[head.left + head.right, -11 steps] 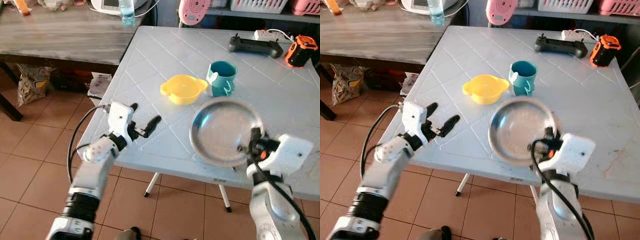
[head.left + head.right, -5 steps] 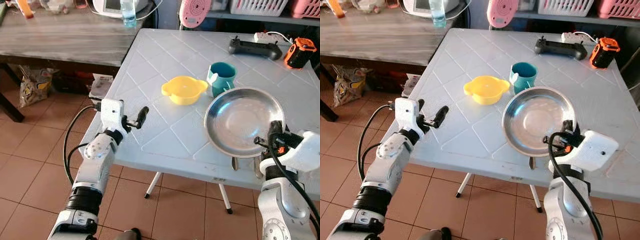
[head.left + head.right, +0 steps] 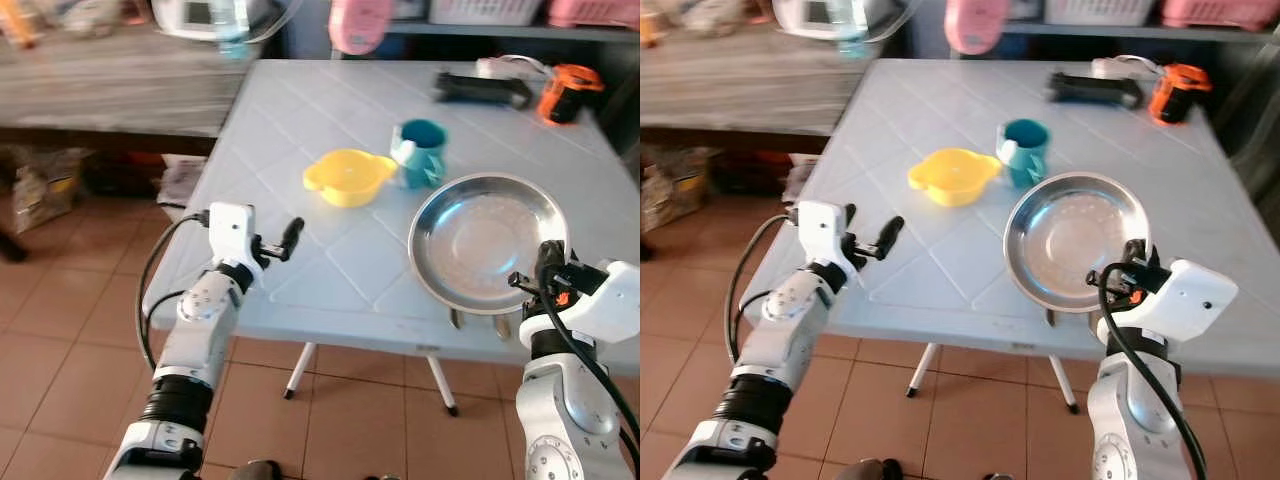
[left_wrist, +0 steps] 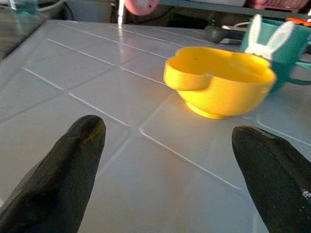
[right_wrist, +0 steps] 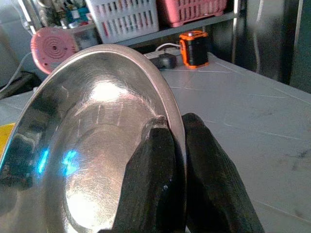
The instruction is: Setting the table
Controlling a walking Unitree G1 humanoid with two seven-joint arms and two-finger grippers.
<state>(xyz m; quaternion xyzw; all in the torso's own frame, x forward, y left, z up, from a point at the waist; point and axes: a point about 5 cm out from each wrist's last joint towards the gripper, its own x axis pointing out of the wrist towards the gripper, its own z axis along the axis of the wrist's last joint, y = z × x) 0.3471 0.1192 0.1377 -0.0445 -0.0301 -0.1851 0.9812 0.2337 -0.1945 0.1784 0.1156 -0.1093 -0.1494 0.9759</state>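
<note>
Two head views put the steel plate point(image 3: 487, 240) at the near right edge of the surface point(image 3: 330, 120), its near rim pinched by the right gripper point(image 3: 1132, 262), so the right arm has it. The left gripper point(image 3: 280, 240) hovers at the near left edge. From the left wrist, those jaws gape empty, the yellow bowl point(image 4: 218, 80) straight ahead, teal cup point(image 4: 277, 46) just behind it. From the right wrist, jaws are clenched across the plate's rim, plate tilted.
</note>
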